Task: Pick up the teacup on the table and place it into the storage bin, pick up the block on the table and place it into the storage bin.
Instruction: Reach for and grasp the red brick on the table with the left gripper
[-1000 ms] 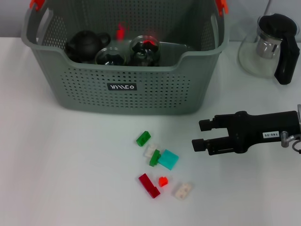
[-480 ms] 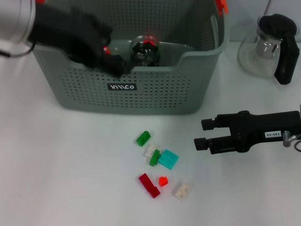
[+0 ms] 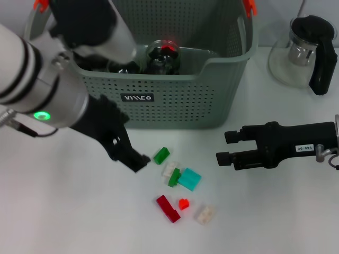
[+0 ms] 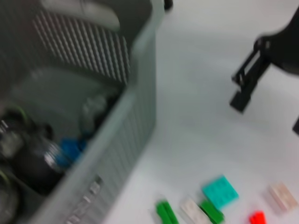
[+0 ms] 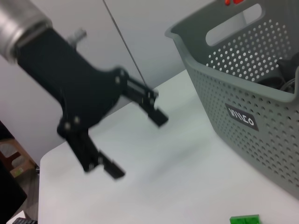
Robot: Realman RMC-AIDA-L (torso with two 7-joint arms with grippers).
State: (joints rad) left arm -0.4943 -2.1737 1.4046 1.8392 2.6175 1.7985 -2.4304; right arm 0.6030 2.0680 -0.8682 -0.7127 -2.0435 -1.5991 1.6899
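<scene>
So the left gripper [image 3: 132, 159] is well above the table [image 3: 63, 211], just in front of the bin [image 3: 159, 95] and right beside the blocks. Its fingers [image 3: 139, 161] are spread apart with nothing between them; the right wrist view shows that gap pretty clearly [image 5: 135, 135]. The tips sit just left of the green block [image 3: 161, 155], not touching it as far as I can see.

The rest of the pile is loose on the table near that one: a white block [image 3: 169, 169], a second green one [image 3: 174, 177], a teal block [image 3: 189, 179], a dark red one [image 3: 168, 208], a tiny red one [image 3: 184, 203] and another white one [image 3: 205, 214].

The bin is at the back of the table with dark teaware inside, including a glass pot [image 3: 163, 55]. Can't pick out a separate teacup in there.

The right gripper [image 3: 225, 148] hovers over the table to the right of the blocks, well apart from them, fingers open and empty. A glass kettle [image 3: 307, 53] with a black handle stands at the far right, outside the bin.
</scene>
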